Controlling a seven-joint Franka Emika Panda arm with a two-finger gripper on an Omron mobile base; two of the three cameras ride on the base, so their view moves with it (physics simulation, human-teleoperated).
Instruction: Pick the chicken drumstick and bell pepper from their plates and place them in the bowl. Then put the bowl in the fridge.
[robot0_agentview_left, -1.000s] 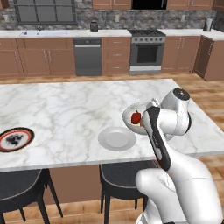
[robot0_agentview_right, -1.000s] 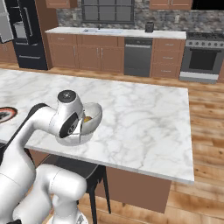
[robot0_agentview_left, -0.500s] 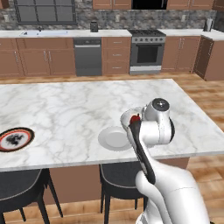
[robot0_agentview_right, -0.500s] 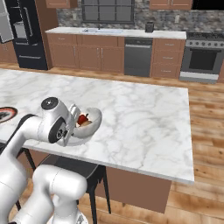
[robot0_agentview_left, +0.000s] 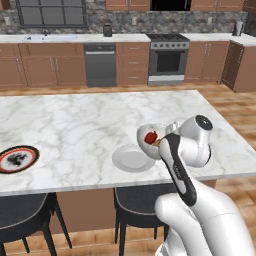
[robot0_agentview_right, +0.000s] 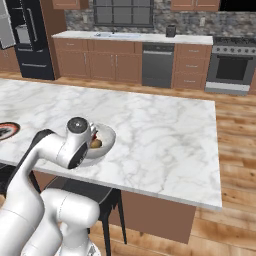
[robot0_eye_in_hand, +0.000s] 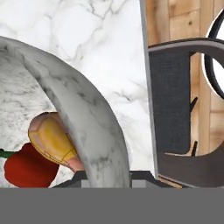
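Lifted now, your bowl (robot0_agentview_left: 148, 138) carries one bell pepper (robot0_agentview_left: 150, 137), one chicken drumstick (robot0_eye_in_hand: 52, 141) — jaws clamped on its rim; two plates (robot0_agentview_left: 133, 158) remain.

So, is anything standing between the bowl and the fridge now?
Yes. The bowl is at the near edge of the island, and the fridge stands across the kitchen, beyond the island's far left corner. The island itself lies on the straight line between them. No other obstacle shows on the floor near the fridge.
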